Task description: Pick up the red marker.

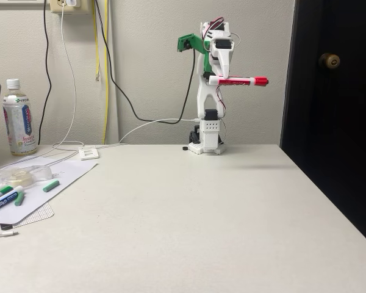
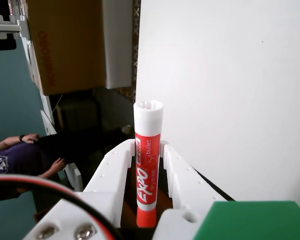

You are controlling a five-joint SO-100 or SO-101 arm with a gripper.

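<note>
In the fixed view, a clear plastic bottle (image 1: pixel 19 117) with a white cap and a coloured label is seen standing upright at the left edge of the table (image 1: pixel 189 220); it appears to be nearly empty, though the label hides most of its inside. Near it, on a white sheet (image 1: pixel 55 177), a roll of clear tape (image 1: pixel 21 177), a blue-labelled marker (image 1: pixel 3 200) and a small green cap (image 1: pixel 50 185) are laid.

The red marker (image 1: pixel 238 80) is held well above the table at the far edge, clamped crosswise in the gripper (image 1: pixel 222 78) of the folded-up arm (image 1: pixel 208 91). Its long axis is held level in the fixed view, with the red cap pointed to the right and most of its length projected past the fingers on that side.

In the wrist view, the red marker (image 2: pixel 147 170) is seen pinched between the two white fingers (image 2: pixel 115 170) of the gripper (image 2: pixel 146 150), which are closed against its red label on both sides. There its long axis is run up the picture, with the white end uppermost. A cardboard box (image 2: pixel 65 45) and a person's arm (image 2: pixel 20 150) are visible at the left of that view.
</note>
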